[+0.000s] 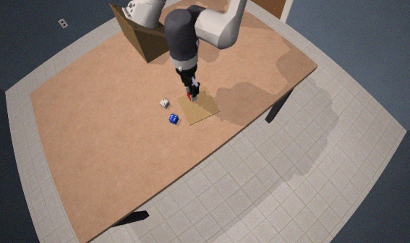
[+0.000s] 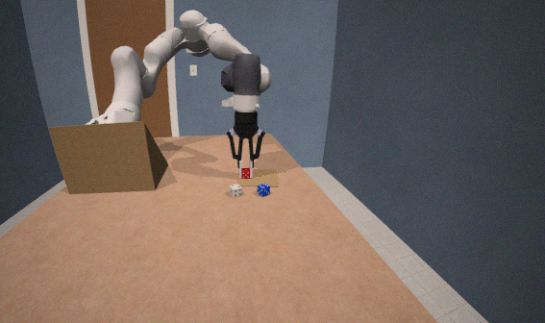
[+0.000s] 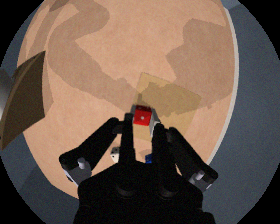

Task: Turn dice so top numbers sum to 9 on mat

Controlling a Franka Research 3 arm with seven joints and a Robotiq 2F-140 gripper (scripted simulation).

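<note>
Dice of red, white and blue show crisp cube shapes with small contrasting pips. The red die (image 1: 189,96) (image 2: 245,173) (image 3: 142,116) has a glossy look, with five pips on the face toward the exterior view and one on the face toward the wrist view. The white die (image 1: 164,103) (image 2: 235,190) (image 3: 115,154) is pale and matte, while the blue die (image 1: 173,118) (image 2: 263,190) (image 3: 149,159) shows six white pips on top. A thin, square, tan mat (image 1: 202,113) (image 2: 264,181) (image 3: 183,112) lies flat, its surface smooth and partly shaded.

The counter (image 1: 97,145) (image 2: 178,240) (image 3: 131,50) is a warm orange-brown with faint mottling, crossed by soft-edged shadows of the arm (image 1: 217,30) (image 2: 125,86). A brown box-like stand (image 1: 144,43) (image 2: 106,159) (image 3: 26,100) with flat sides and a sloping edge sits by the arm's base. Square grey tiles cover the floor (image 1: 260,181), and muted blue walls (image 1: 369,54) (image 2: 274,58) surround a brown door (image 2: 125,48) in a white frame.

Black linkages form the tool (image 1: 190,95) (image 2: 245,172) (image 3: 143,119), which points down with its light-tipped fingers clamped on the red die. That die is between the fingertips at one corner area of the mat; whether it touches the mat cannot be told. The white and blue dice rest on the counter, near the mat but off it, apart from each other and from the tool.
</note>
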